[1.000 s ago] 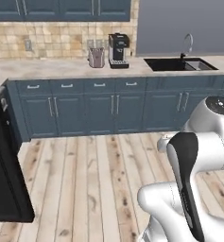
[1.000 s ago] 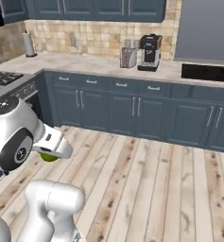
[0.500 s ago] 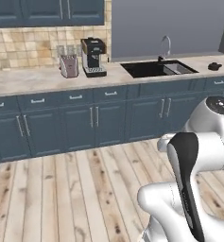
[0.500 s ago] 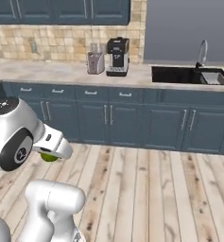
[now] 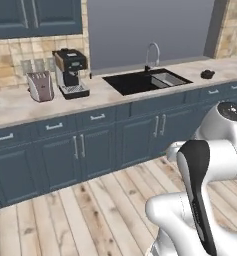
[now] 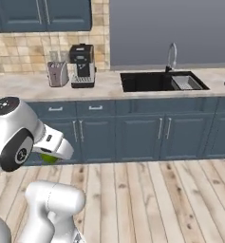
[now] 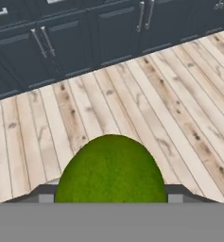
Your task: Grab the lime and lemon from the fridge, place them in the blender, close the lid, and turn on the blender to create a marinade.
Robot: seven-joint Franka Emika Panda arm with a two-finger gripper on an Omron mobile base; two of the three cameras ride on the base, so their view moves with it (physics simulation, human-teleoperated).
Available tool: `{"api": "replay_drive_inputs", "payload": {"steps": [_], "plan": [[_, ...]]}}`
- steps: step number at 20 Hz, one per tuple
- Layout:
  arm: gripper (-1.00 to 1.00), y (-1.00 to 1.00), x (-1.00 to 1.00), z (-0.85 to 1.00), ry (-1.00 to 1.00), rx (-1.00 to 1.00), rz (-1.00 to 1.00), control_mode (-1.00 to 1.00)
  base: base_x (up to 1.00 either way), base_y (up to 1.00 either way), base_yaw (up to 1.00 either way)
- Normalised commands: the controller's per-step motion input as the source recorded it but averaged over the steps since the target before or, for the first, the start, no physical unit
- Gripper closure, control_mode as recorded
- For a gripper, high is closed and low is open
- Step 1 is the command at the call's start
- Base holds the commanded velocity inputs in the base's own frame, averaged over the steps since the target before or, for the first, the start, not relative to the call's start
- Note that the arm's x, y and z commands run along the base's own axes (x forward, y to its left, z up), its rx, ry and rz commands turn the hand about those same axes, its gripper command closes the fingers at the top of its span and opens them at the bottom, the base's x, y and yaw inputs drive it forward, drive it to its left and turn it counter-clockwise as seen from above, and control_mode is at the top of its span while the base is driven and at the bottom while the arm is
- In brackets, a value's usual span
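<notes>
Lime [image 7: 111,170] sits clamped between the gripper's [image 7: 111,196] jaws, apparently across its middle — small, light, firm, with a slick round rind — carried low above the wooden floor [image 7: 146,104].

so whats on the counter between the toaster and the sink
The black coffee machine stands between the toaster and the sink, seen in both base views.

Colours, kitchen run
lime [image 7: 111,170] mottled green; cabinets [image 6: 133,133] dark blue-grey, silver handles; table [image 5: 20,105] beige speckled stone; floor [image 7: 146,104] pale wood planks with brown grain; sink [image 5: 146,81] black; backsplash [image 6: 19,52] tan tile; coffee machine [image 5: 70,72] black and silver.
</notes>
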Motion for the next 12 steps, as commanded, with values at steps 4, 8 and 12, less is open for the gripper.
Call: {"api": "replay_drive_inputs", "payload": {"steps": [4,8,12], "plan": [[1.0,0.0,0.0,0.0,0.0,0.0,0.0,1.0,0.96,-0.22,-0.39],[1.0,0.0,0.0,0.0,0.0,0.0,0.0,1.0,1.0,-0.54,-0.34],[1.0,0.0,0.0,0.0,0.0,0.0,0.0,1.0,1.0,-0.77,-0.26]]}}
